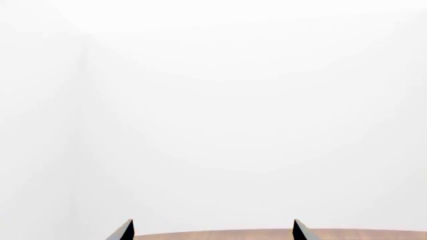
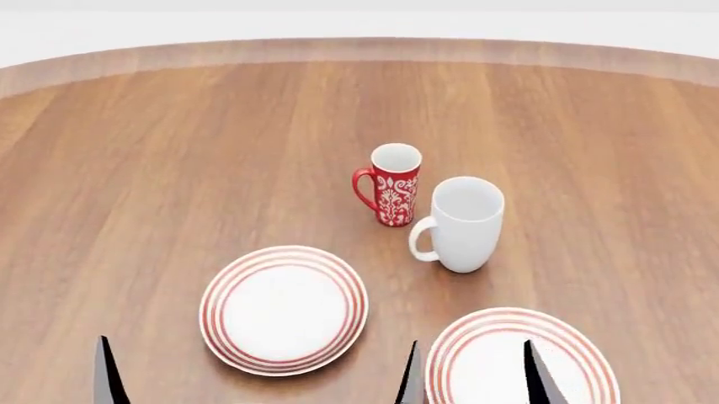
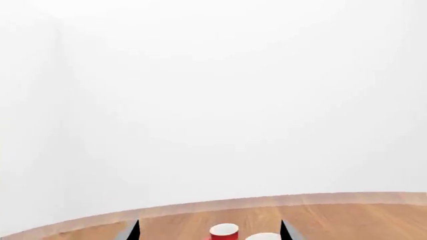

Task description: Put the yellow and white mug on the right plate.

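The yellow and white mug appears in no view, so nothing can be grasped yet; both the left gripper (image 2: 107, 370) and the right gripper (image 2: 472, 374) hang released and empty at the bottom of the head view. At lower right, under the right gripper's spread tips, the right plate (image 2: 494, 358) lies bare, as does the left plate (image 2: 283, 308). Mid-frame stand the red patterned mug (image 2: 390, 185) and the white mug (image 2: 463, 224), both empty, on the wooden table (image 2: 168, 151).

left gripper (image 1: 213, 231) black pointed wedge fingertips, right gripper (image 2: 472, 374) same dark tapered blades, grey inner faces, no markings visible
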You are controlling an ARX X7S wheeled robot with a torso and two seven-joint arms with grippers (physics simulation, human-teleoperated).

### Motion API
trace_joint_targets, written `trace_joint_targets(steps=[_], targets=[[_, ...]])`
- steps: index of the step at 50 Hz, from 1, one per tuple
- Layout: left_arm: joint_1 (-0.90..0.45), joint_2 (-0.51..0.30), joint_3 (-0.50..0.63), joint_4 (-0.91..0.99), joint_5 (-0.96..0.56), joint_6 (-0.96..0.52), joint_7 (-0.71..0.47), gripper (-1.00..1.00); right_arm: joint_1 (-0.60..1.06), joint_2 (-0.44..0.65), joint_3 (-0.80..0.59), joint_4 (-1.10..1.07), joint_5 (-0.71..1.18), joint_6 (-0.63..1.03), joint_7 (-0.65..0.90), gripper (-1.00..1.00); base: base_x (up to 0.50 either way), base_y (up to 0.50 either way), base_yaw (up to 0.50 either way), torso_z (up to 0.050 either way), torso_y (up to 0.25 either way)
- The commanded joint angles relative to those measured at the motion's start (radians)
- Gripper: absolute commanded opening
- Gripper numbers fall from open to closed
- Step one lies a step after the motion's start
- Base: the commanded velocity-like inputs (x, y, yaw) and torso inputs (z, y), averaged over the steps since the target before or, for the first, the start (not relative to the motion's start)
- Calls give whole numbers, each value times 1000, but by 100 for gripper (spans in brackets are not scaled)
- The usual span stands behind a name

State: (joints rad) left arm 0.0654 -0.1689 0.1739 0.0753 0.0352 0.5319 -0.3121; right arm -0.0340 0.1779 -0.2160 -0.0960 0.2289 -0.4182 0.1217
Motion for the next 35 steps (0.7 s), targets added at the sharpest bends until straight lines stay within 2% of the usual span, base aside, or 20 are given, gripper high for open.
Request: trace_joint_targets(steps=[1,2,4,6,7,12,17,27,35], targets=[[-1,10,-17,-1,6,-1,12,100,29,77,-68,-52,-15,231,-94,100,0,0,0,0,0],[1,9,-17,7,5,-8,11,100,32,91,-81,-51,-22,241,-110,100,0,0,0,0,0],[-1,8,-15,6,4,-7,10,100,51,123,-98,-87,37,397,-133,100,0,0,0,0,0],[0,7,-14,6,4,-6,8,100,67,147,-115,-103,60,485,-150,100,0,0,0,0,0],[0,6,-13,9,3,-8,8,100,86,171,-144,-85,13,472,-176,100,0,0,0,0,0],[-4,3,-9,-3,3,-1,3,100,109,242,-201,-117,9,561,-258,100,0,0,0,0,0],[-6,0,-6,-4,2,-5,0,100,138,280,-191,-173,116,712,-309,100,0,0,0,0,0],[-5,-5,4,-4,1,-13,-4,100,148,371,-250,-254,126,762,-412,100,0,0,0,0,0],[-2,-11,13,2,0,-23,-6,100,196,362,-270,-249,161,824,-446,100,0,0,0,0,0]])
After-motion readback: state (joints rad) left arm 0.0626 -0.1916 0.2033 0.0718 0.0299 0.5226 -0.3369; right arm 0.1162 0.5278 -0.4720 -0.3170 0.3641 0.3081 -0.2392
